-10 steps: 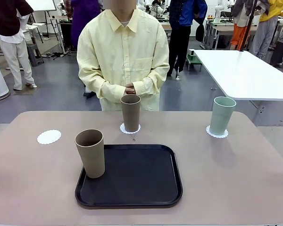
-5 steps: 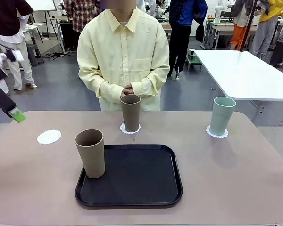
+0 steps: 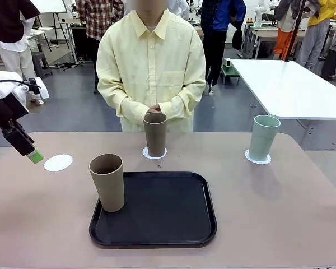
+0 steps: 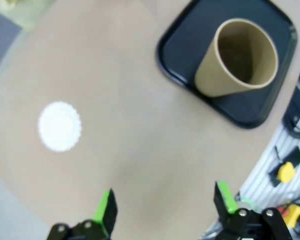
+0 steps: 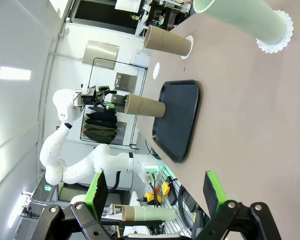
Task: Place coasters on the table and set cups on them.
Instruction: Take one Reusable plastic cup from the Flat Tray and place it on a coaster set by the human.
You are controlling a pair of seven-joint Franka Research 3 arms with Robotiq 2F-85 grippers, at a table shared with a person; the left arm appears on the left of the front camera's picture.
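At the bench's (image 3: 28, 213) left edge, the left fingers (image 3: 35, 156), spread and empty, now dip closer to the bare coaster (image 3: 58, 162), probably bound for the cup (image 3: 107, 182) on the tray (image 3: 157, 242).

A robotics lab — open grey floor (image 3: 73, 106), white worktable (image 3: 285, 84), whiteboard (image 3: 47, 4), people (image 3: 218, 33) standing about behind.

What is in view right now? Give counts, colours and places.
tan-brown cups: 2; one on the tray's left edge, one on the middle coaster
mint green cup: 1; on the right coaster
coasters: 3, white; left one bare, middle and right under cups
tray: 1, black; table's near middle
table: 1, beige
white-topped table: 1; far right
person: yellow shirt, far side, hands clasped
left tool: open, empty, above the table near the bare coaster
right tool: open, empty
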